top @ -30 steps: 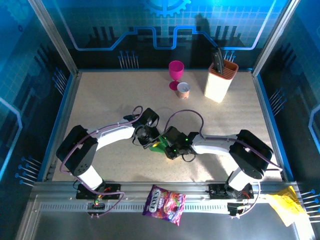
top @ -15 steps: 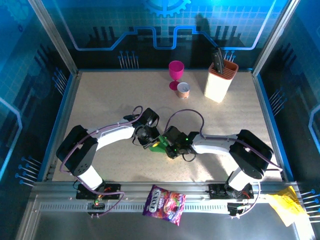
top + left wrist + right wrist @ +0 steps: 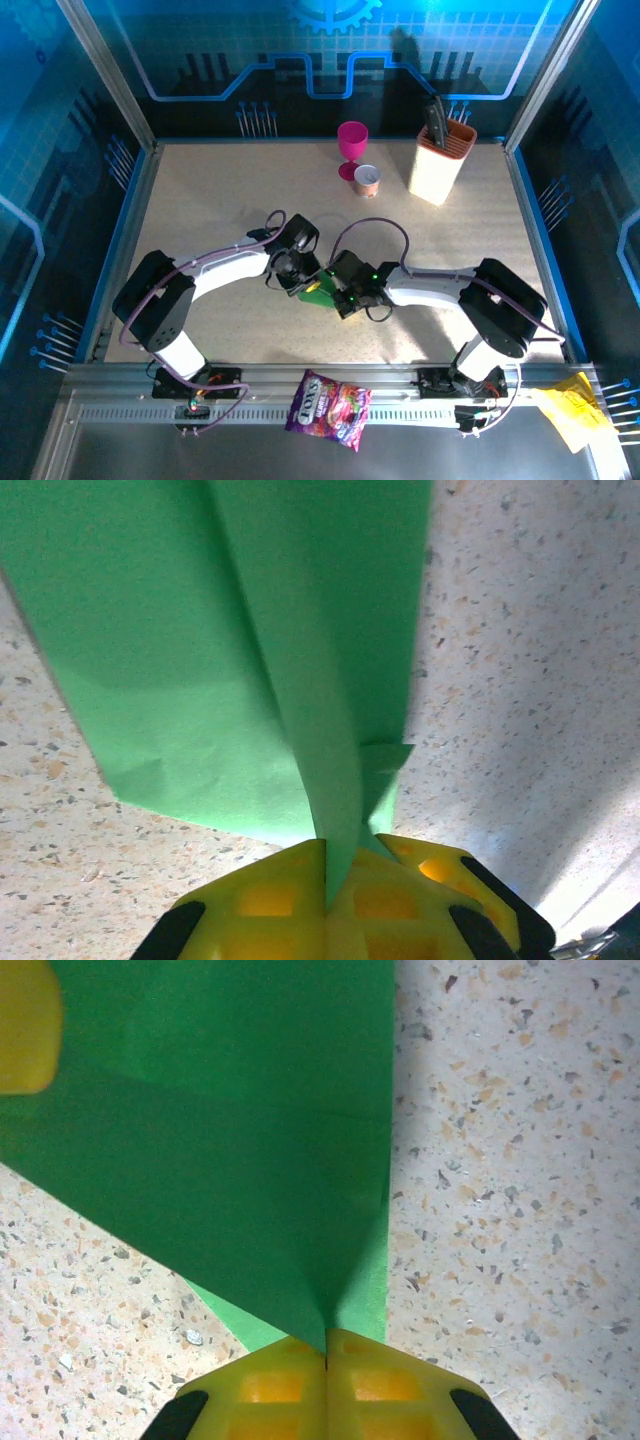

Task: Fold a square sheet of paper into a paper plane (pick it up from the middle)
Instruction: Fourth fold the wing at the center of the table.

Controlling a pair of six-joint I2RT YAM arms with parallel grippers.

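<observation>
Green sheet [image 3: 312,288], already folded into layered flaps, is held near the middle of the speckled table [image 3: 200,200], between the two arms; I cannot tell whether it touches the surface. On its left, the left gripper [image 3: 327,865] has its yellow fingers [image 3: 260,900] pressed together on a raised crease of the paper. On its right, the right gripper [image 3: 326,1345] has just changed: a second ago its jaws stood a little apart, and now the yellow pads [image 3: 270,1385] meet on a pointed corner of the sheet, so the paper is pinched from both sides. I judge that this second grip readies the next crease, with the dart far from finished. At the far edge stand a pink goblet [image 3: 351,147], whose inside I cannot make out, a small copper-coloured cup [image 3: 367,180] just beside it, contents unclear, and a cream holder [image 3: 440,160] with dark handles [image 3: 436,115] standing in it.
</observation>
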